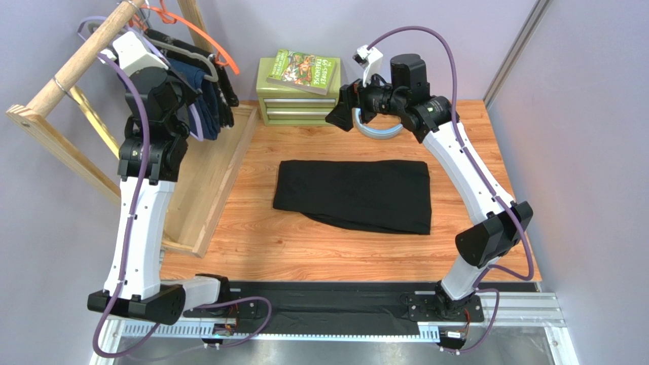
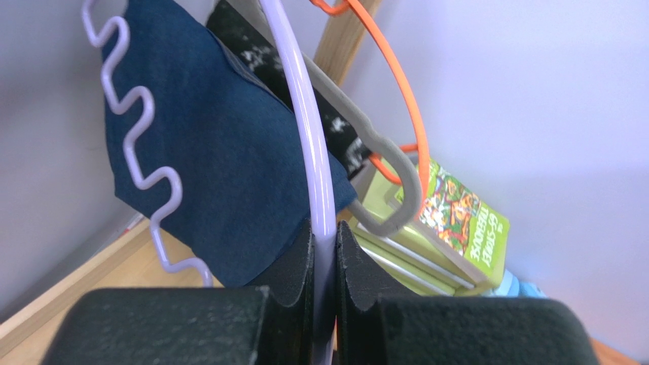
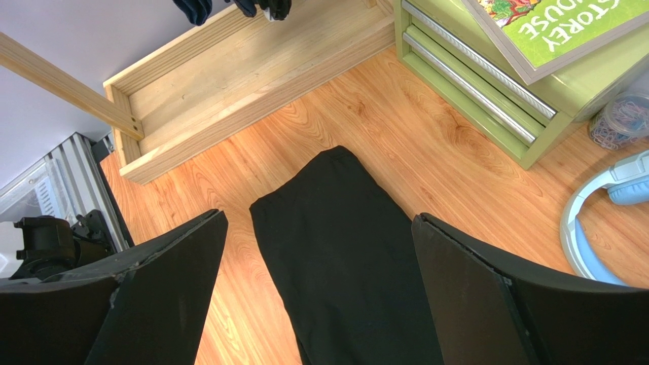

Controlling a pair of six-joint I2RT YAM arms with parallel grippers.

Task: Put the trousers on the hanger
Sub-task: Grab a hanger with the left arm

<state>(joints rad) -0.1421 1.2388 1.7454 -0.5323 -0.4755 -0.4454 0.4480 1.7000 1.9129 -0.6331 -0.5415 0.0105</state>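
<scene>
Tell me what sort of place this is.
Probably a robot test bench staged as a wardrobe corner, not a home: left arm and right arm bolted to a metal rail, a wooden clothes rack, black trousers folded on the table.

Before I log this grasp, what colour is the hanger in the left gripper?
Pale purple. The hanger shows best in the left wrist view.
</scene>
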